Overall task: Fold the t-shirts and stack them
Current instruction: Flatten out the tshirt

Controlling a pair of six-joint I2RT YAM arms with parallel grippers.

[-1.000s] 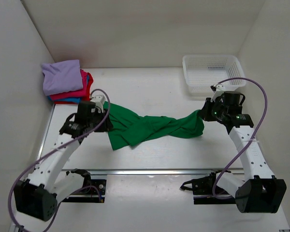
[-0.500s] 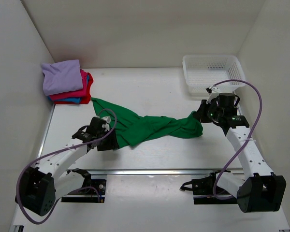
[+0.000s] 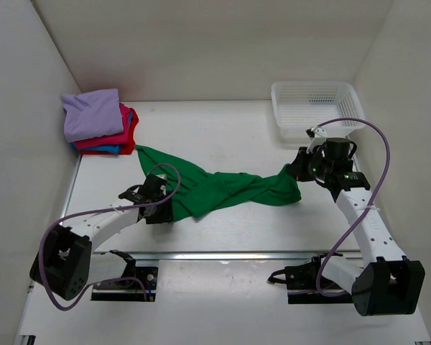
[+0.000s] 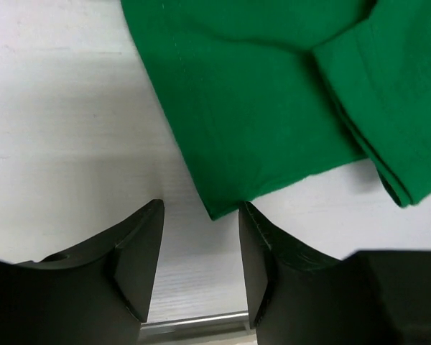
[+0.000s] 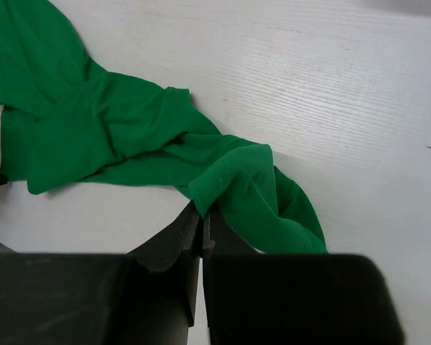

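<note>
A bright green t-shirt (image 3: 215, 188) lies twisted across the middle of the table, from back left to right. My left gripper (image 3: 164, 213) is open and empty, low at the shirt's near left corner (image 4: 219, 208), which sits just ahead of the jaws. My right gripper (image 3: 296, 172) is shut on the shirt's right end (image 5: 223, 180), pinching a fold of green cloth. A folded stack sits at the back left: lavender shirt (image 3: 92, 113) on top, pink-red (image 3: 126, 128) and blue (image 3: 104, 149) beneath.
A white plastic mesh basket (image 3: 314, 106) stands at the back right, just behind my right arm. White walls close in the table at left, back and right. A metal rail (image 3: 223, 254) runs along the near edge.
My left gripper let go of the shirt's left end, dropped down and came nearer, ending at the shirt's near left corner. The left end now lies flat. My right gripper barely moved.
</note>
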